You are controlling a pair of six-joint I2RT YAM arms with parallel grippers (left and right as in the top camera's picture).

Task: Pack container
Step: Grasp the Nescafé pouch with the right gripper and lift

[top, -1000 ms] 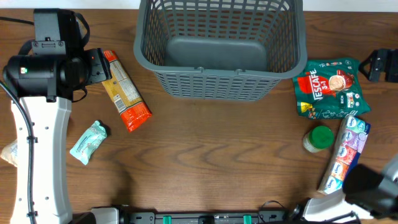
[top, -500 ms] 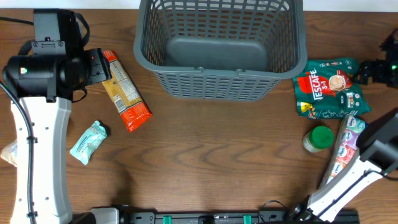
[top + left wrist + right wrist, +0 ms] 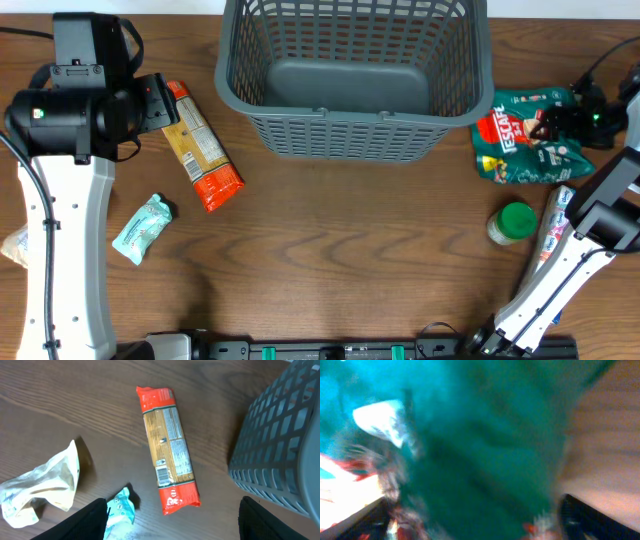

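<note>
The container [image 3: 355,112], a large dark grey slotted basket, stands empty at the back centre; its wall shows in the left wrist view [image 3: 280,450]. My left gripper [image 3: 158,105] is open and empty above the table [image 3: 175,527], beside the upper end of an orange-and-tan pasta packet [image 3: 200,145] [image 3: 167,455]. My right gripper [image 3: 550,125] is low over a green Nescafe packet [image 3: 510,150]. That packet fills the blurred right wrist view [image 3: 485,450] and lies between the spread fingers [image 3: 480,520].
A teal snack packet [image 3: 143,228] [image 3: 120,510] and a crumpled white packet [image 3: 40,485] lie at the left. A green-lidded jar [image 3: 512,222] and a long blue-and-white packet [image 3: 553,245] lie right of centre, under the right arm.
My right gripper has swung in from the right edge, leftwards, onto the Nescafe packet. The left arm has not moved.
</note>
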